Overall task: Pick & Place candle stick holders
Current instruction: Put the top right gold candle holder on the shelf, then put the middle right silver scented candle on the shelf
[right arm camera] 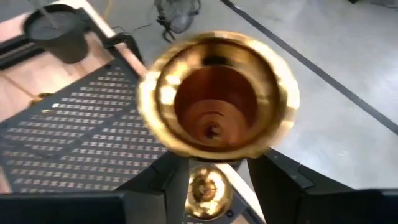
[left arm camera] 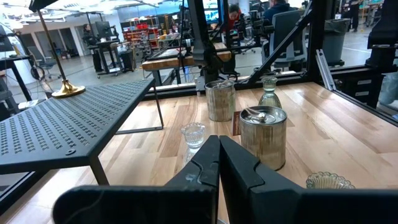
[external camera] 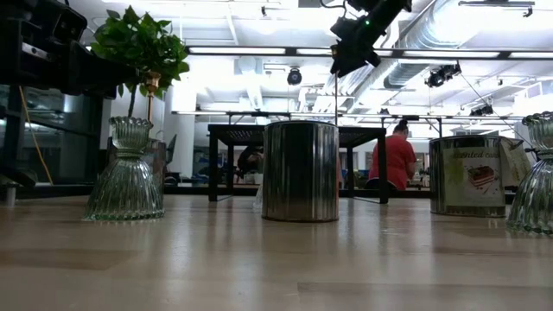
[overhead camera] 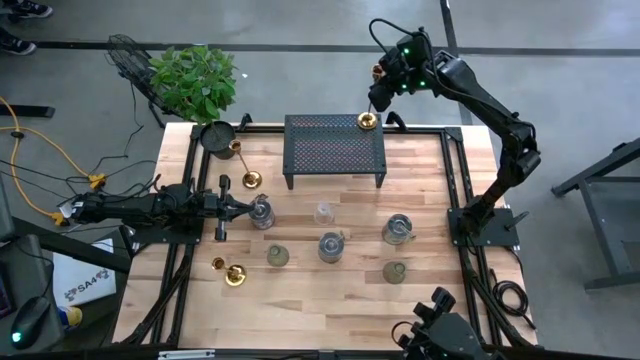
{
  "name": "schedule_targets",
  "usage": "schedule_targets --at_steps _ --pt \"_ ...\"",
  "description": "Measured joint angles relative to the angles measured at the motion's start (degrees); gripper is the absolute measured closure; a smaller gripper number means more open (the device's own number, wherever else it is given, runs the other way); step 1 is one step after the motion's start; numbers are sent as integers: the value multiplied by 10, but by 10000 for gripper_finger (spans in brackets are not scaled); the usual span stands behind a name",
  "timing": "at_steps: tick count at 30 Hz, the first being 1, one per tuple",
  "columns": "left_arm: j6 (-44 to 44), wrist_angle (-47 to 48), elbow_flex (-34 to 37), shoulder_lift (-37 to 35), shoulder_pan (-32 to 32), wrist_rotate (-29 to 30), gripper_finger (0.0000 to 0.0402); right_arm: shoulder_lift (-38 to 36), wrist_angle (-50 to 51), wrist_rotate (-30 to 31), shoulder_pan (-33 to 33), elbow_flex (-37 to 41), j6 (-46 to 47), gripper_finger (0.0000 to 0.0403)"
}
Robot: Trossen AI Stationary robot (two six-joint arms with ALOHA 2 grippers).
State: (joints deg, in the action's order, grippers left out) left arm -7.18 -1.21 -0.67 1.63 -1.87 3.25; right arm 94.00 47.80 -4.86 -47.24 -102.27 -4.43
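A slim gold candlestick stands upright with its round base [overhead camera: 368,121] on the far right corner of the black mesh rack [overhead camera: 335,150]. Its top cup [right arm camera: 214,93] fills the right wrist view. My right gripper [right arm camera: 217,171] hangs high over that corner, slanting down and open. One finger stands on each side of the stem below the cup, which hides the stem. Two more gold candlesticks [overhead camera: 243,165] [overhead camera: 228,270] are on the table's left part. Several squat cups [overhead camera: 331,246] stand mid-table. My left gripper [overhead camera: 247,207] is shut and level at the left, just short of a silvery cup [overhead camera: 262,212].
A round black pot [overhead camera: 216,137] sits at the far left corner beside a green plant [overhead camera: 193,80]. Black frame rails [overhead camera: 455,170] run along the table's sides. Bare wood lies along the near edge [overhead camera: 320,310]. A person in red [external camera: 399,160] is far off in the room.
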Motion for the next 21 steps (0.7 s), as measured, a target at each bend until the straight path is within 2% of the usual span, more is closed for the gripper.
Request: schedule_targets --at_steps 21 --pt "0 0 0 0 0 0 402 -25 38 3 0 0 0 202"
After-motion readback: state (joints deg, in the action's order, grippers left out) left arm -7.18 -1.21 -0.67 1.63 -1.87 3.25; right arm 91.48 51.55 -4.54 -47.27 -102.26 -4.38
